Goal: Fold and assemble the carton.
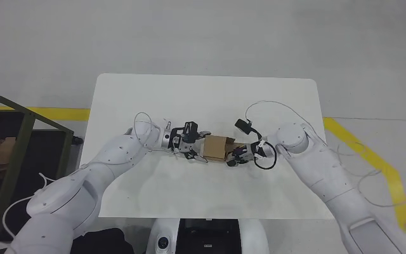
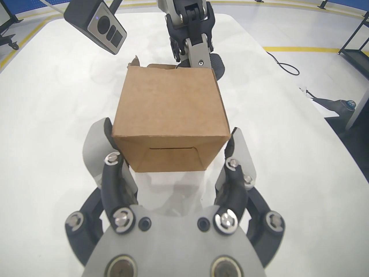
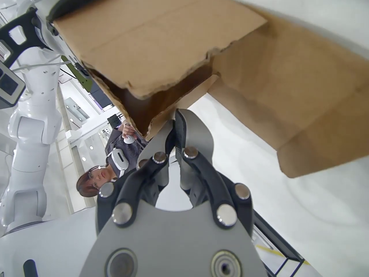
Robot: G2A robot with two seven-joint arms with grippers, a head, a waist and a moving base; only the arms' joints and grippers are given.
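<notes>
We see the brown carton lying on its side on the white surface, a little toward 6 o'clock from the middle in the top view, with one arm at each end. The left end effector sits at the carton's 9 o'clock. In the left wrist view its fingers are spread wide and stand against the two corners of the nearer end, so we take it to be grasping the carton across its width. That nearer end is closed, with a tucked flap and a thin slot line across it. The right end effector is at the carton's 4 o'clock, at the other end, which stands open with ragged, torn edges. In the right wrist view its two fingers are clenched together, tips touching the pale edge of an inner flap at the carton's mouth; we cannot tell whether any cardboard is pinched between them. A larger flap spreads out from the same end, close over the surface. A small black camera box with a silver face rides on a bracket above the right wrist, at the carton's 1 o'clock. Yellow floor tape runs off from the surface at 9 o'clock and at 3 o'clock
</notes>
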